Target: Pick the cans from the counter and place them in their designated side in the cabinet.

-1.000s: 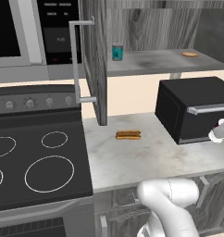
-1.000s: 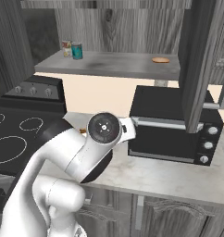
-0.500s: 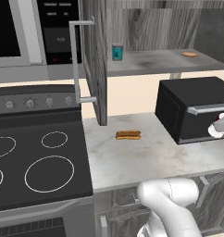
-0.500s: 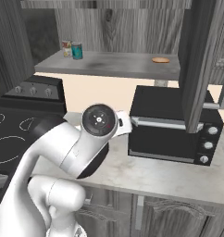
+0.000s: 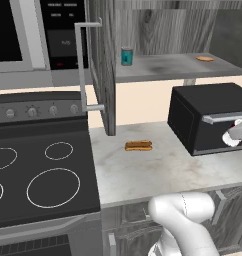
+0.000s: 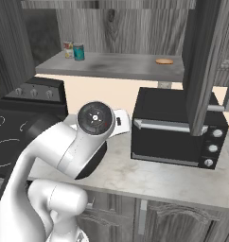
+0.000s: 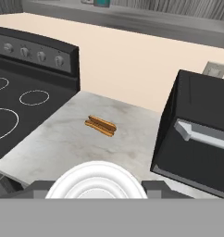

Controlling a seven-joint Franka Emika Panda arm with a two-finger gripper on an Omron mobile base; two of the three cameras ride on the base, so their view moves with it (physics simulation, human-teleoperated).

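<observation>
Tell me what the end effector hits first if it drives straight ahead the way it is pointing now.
Judging from the hand view, probably the counter, close to the hot dog, with the stovetop to one side and the black oven to the other. Depth is uncertain.

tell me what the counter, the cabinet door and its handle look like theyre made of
The counter: pale stone, probably marble or a laminate copy, going by the grey veining on a matt white surface.
The cabinet door: grey wood or wood-look veneer, with streaky grain running along it.
The handle: likely brushed metal, a plain silver-grey bar with no grain.
</observation>
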